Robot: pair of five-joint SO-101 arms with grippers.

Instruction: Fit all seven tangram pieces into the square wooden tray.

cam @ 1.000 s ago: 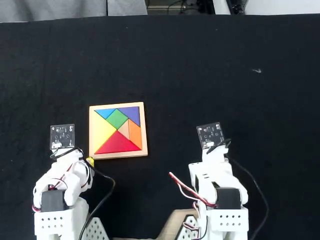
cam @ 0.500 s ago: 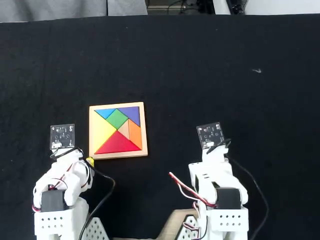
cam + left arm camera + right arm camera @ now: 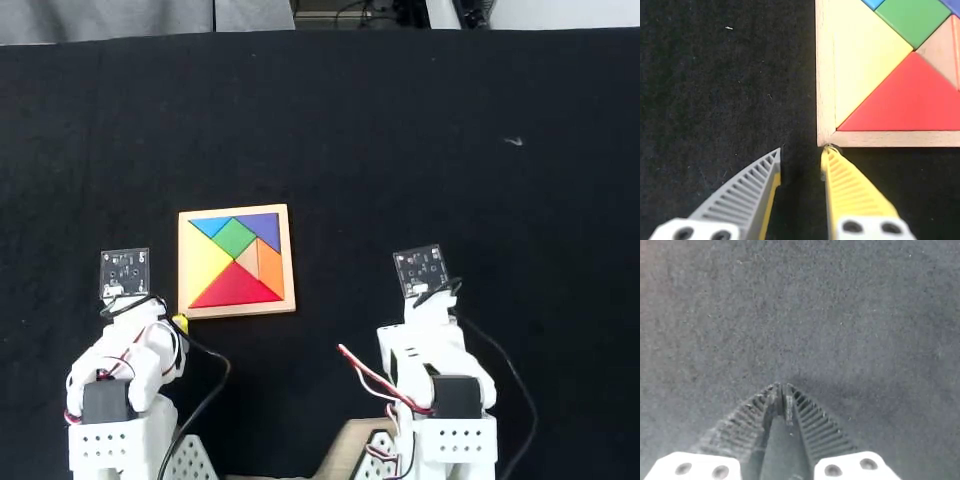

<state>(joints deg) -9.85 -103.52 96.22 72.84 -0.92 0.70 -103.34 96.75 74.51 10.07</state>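
Seven pieces (image 3: 236,262) fill tray (image 3: 237,311) | left claw (image 3: 801,150) parted — right claw (image 3: 781,387) clenched, empty

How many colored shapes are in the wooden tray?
7 in the tray, none hidden. Far edge: light blue triangle, green square, dark blue triangle. Left: yellow triangle. Near edge: red triangle. Middle: tan triangle. Right: orange parallelogram.

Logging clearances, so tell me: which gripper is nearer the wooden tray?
Left. The left gripper sits at a corner of the tray, yellow fingertip at its rim; the right gripper is over bare cloth, well away from it.
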